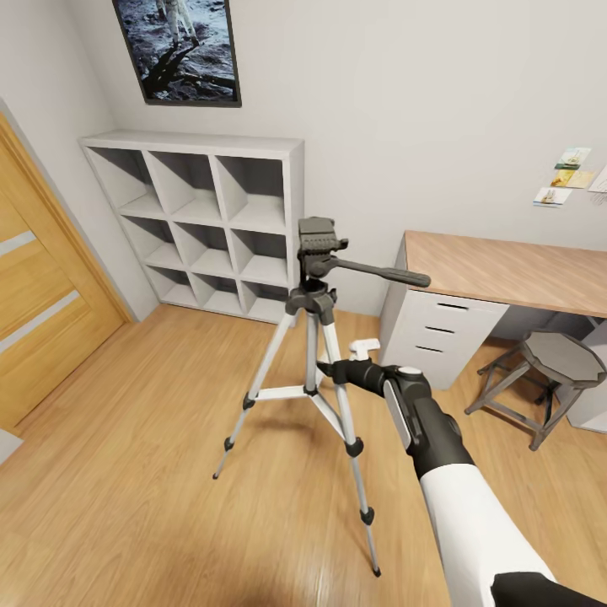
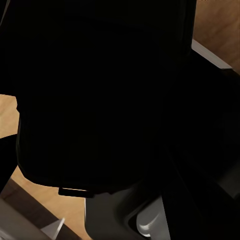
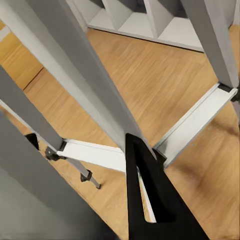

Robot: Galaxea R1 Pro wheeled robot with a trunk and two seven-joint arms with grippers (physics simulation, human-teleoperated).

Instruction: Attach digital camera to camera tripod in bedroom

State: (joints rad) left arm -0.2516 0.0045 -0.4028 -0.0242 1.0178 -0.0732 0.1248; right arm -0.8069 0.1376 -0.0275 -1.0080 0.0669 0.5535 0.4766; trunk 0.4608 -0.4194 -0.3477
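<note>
The camera tripod (image 1: 314,337) stands upright in the middle of the bedroom's wood plank floor (image 1: 152,472), its three silver legs spread and its dark grey head (image 1: 319,240) bare on top, the long pan handle (image 1: 379,272) pointing right. The right gripper (image 1: 330,369) reaches in from the near right and sits against the legs just above the centre brace (image 1: 291,393); whether its fingers are closed on a leg I cannot tell. From the right wrist, one black fingertip (image 3: 150,200) shows beside the silver legs (image 3: 85,85). Behind stand the grey cube shelves (image 1: 211,223), with the astronaut poster (image 1: 181,49) above. The oak door (image 1: 42,295) is left; a desk (image 1: 506,270) and stool (image 1: 548,371) are right. The left wrist view is mostly dark, so that gripper's state is unclear.
</note>
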